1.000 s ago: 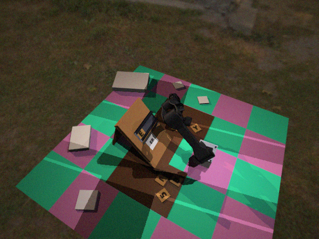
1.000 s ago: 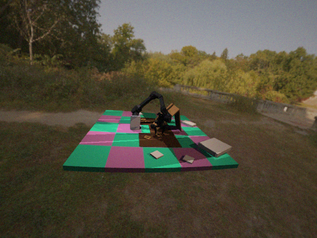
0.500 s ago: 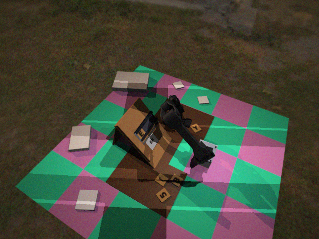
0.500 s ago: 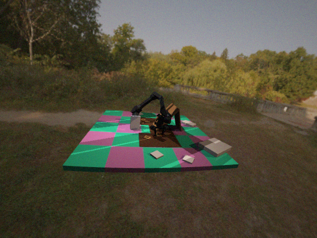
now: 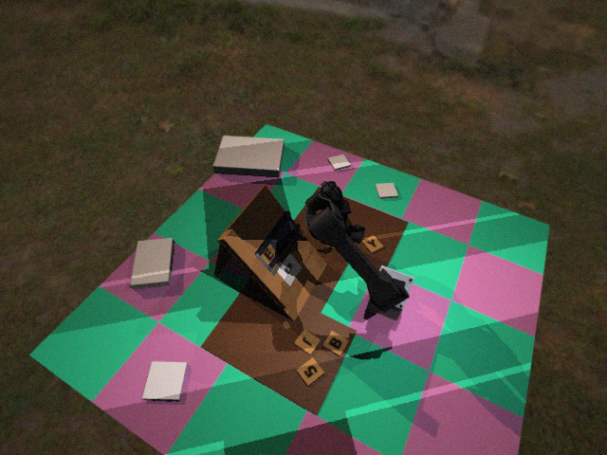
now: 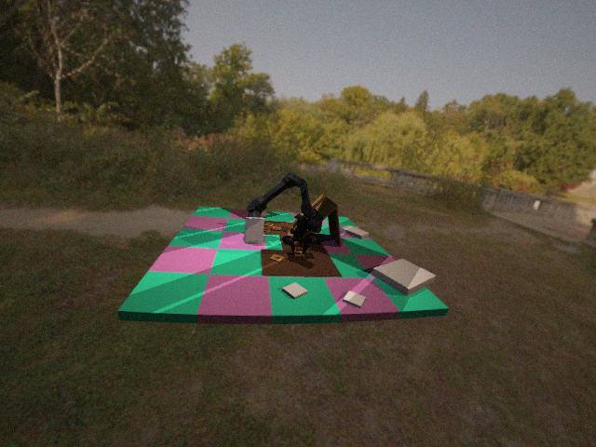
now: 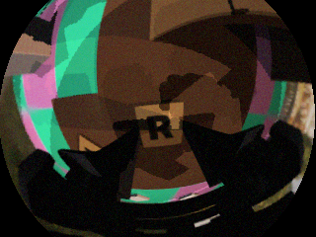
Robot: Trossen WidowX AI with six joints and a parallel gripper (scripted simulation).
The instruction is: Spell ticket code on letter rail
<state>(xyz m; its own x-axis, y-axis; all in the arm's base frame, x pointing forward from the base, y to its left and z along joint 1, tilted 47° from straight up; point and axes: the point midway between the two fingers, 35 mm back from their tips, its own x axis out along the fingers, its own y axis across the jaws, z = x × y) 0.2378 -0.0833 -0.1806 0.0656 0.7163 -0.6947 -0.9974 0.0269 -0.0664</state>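
Observation:
My gripper point(image 7: 161, 126) point(image 6: 298, 250) is low over the brown mat, its fingers at both side edges of a tile marked R point(image 7: 173, 139), closed to about its width. The tile lies flat. A Y tile point(image 5: 372, 243) point(image 6: 277, 257) lies nearby. A B tile point(image 5: 336, 342), an S tile point(image 5: 310, 371) and a tile that looks like a J point(image 5: 307, 341) lie near the mat's other end. An E tile point(image 5: 268, 252) sits in the dark rail on the sloped wooden board point(image 5: 248, 254). The ticket point(image 5: 287, 269) is partly shadowed; its full code is unreadable.
The board rises beside the gripper. A large pale block point(image 5: 248, 154) point(image 6: 403, 274) and two small pale slabs point(image 5: 339, 161) point(image 5: 386, 190) lie beyond the mat. Another block point(image 5: 153, 261) stands behind the board, and a white slab point(image 5: 165, 379) lies at the lower left.

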